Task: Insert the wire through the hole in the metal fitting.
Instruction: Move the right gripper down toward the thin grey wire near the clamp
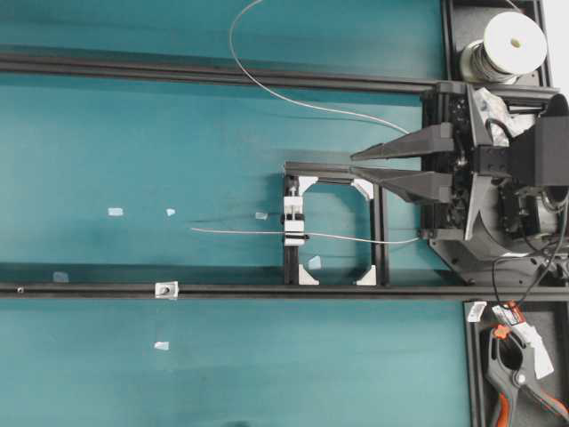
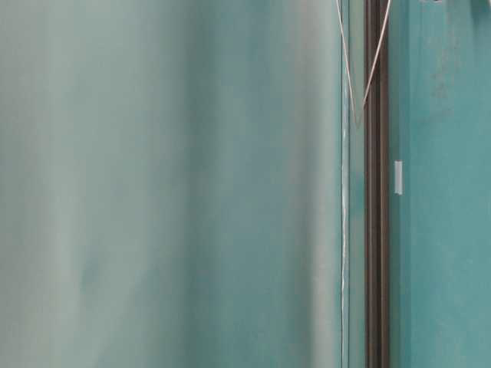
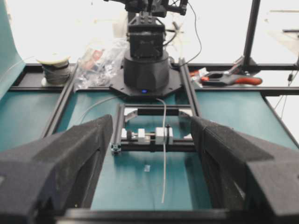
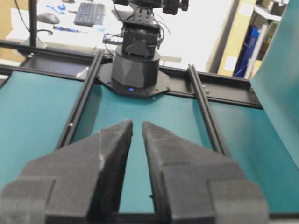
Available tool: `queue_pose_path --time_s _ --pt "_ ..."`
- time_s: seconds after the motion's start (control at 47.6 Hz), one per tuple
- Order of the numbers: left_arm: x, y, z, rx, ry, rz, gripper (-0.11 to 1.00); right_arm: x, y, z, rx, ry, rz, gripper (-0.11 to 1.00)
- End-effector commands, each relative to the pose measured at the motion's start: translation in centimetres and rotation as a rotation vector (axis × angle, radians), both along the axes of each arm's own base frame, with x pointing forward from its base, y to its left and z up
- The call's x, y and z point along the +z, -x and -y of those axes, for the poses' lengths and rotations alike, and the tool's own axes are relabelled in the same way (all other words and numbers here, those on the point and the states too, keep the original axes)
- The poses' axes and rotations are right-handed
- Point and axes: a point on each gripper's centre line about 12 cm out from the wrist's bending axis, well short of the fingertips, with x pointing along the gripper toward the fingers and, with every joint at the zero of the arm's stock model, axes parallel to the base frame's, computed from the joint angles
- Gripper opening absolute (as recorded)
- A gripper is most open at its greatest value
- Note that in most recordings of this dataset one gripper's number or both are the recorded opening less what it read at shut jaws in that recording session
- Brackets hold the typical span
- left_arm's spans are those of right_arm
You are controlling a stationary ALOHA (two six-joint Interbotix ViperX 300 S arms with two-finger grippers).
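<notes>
Left gripper [image 3: 154,154] pads narrowly parted, right gripper [image 1: 359,165] narrowly parted, empty, wire [image 1: 249,232] through the white-silver block [image 1: 293,221], the metal fitting on the small black frame.

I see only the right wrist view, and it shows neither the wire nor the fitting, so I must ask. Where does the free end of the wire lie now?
Observer: In the overhead view the wire lies over the teal mat and passes the white block. Its free end points to that view's left, apart from the right claw.
Operator: Thank you. And where is the metal fitting?
Observer: The metal fitting is the white block on the small black frame, further to that view's right than the wire's end. The wire is through it.
</notes>
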Motion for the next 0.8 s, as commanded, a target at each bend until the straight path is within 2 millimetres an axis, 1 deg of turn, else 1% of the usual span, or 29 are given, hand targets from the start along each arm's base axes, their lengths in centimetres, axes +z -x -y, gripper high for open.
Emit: queue_pose_path --time_s 0.0,0.021,0.042,0.105,0.168,0.231,0.294,0.315,0.357,0.42,0.462,0.525,0.609,0.651,0.672,0.693,0.714,0.777 --pt "0.0 -0.5 -0.2 0.013 0.051 -0.011 0.24 0.7 -0.4 0.0 -0.001 -0.008 0.015 0.24" --pt "-0.1 -0.6 -0.2 0.013 0.053 -0.018 0.24 0.5 -0.5 0.0 -0.001 -0.014 0.005 0.24" --pt "-0.1 -0.7 -0.3 0.015 0.053 -0.024 0.22 0.4 -0.6 0.0 -0.001 -0.018 -0.003 0.21" --pt "-0.2 -1.0 -0.3 0.016 0.054 -0.047 0.08 0.1 -1.1 0.0 -0.001 -0.032 -0.031 0.08" --pt "-0.3 -1.6 -0.4 0.020 0.053 -0.067 -0.01 0.0 -1.7 0.0 0.000 -0.049 -0.051 0.01" --pt "-0.3 -2.1 -0.5 0.026 0.048 -0.079 -0.07 0.2 -2.4 0.0 0.001 -0.070 -0.066 -0.02" --pt "-0.3 -2.3 -0.6 0.033 0.043 -0.089 -0.07 0.3 -3.0 0.0 0.001 -0.092 -0.077 -0.02" --pt "-0.4 -2.4 -0.7 0.036 0.040 -0.093 -0.05 0.4 -3.2 0.0 0.001 -0.100 -0.078 -0.02" --pt "-0.7 -2.5 -0.8 0.041 0.034 -0.101 -0.01 0.3 -3.4 0.0 0.001 -0.109 -0.084 0.02" --pt "-1.2 -2.4 -0.9 0.046 0.020 -0.116 0.08 0.2 -3.6 0.0 0.001 -0.118 -0.090 0.13" --pt "-1.7 -2.4 -0.9 0.047 0.008 -0.132 0.16 0.2 -3.6 0.0 0.001 -0.123 -0.092 0.23" --pt "-2.3 -2.3 -1.0 0.051 -0.002 -0.144 0.32 0.1 -3.7 0.0 0.001 -0.141 -0.096 0.40" --pt "-2.9 -2.4 -1.0 0.052 -0.005 -0.161 0.58 -0.1 -3.8 0.0 0.001 -0.170 -0.104 0.66" --pt "-3.0 -2.5 -1.1 0.053 -0.006 -0.163 0.70 -0.3 -3.9 0.0 0.000 -0.186 -0.112 0.77" --pt "-3.1 -2.6 -1.1 0.053 -0.005 -0.163 0.75 -0.4 -4.0 0.0 0.000 -0.189 -0.116 0.81" --pt "-3.2 -2.7 -1.1 0.053 -0.007 -0.163 0.78 -0.5 -4.1 0.0 0.000 -0.192 -0.119 0.83" --pt "-3.3 -2.9 -1.1 0.055 -0.008 -0.163 0.79 -0.6 -4.1 0.0 -0.001 -0.195 -0.124 0.83" --pt "-3.8 -3.4 -1.1 0.057 -0.010 -0.165 0.79 -1.1 -4.5 0.0 -0.003 -0.202 -0.147 0.82"
